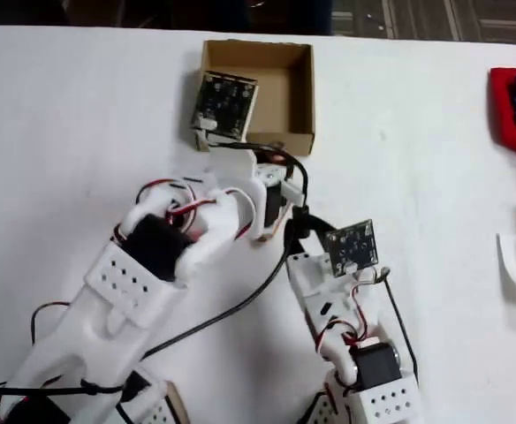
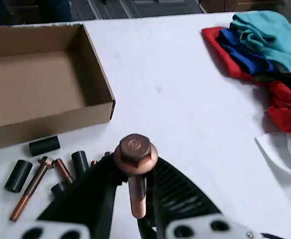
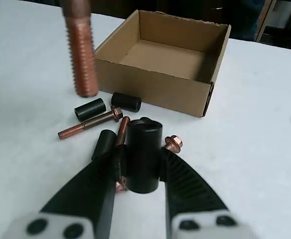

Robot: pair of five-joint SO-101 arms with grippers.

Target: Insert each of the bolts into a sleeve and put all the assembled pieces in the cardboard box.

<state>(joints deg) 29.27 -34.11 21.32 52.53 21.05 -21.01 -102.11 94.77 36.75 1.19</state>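
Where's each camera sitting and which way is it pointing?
High view: fixed above the table, looking down on two arms and the cardboard box.
Left wrist view: on that wrist, along the left end effector gripping a copper bolt.
Right wrist view: on that wrist, along the right end effector gripping a black sleeve.
Shared: both wrist views show the box, loose bolts and sleeves.
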